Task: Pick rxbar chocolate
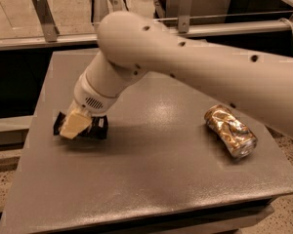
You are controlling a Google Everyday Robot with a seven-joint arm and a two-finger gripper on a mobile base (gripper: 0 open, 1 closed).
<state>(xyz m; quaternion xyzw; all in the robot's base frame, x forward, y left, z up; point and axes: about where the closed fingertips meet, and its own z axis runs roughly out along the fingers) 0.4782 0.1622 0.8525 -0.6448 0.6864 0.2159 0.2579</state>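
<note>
One black rxbar chocolate point(98, 127) is near the nine o'clock edge of the table, with the gripper point(74, 125) right at it (clamped or apart, one cannot tell), while a crushed gold can point(231, 131) rests toward three o'clock.

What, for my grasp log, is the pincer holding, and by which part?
Cannot be told: the pincer covers the middle of the rxbar chocolate, but whether it grips it can't be seen.
</note>
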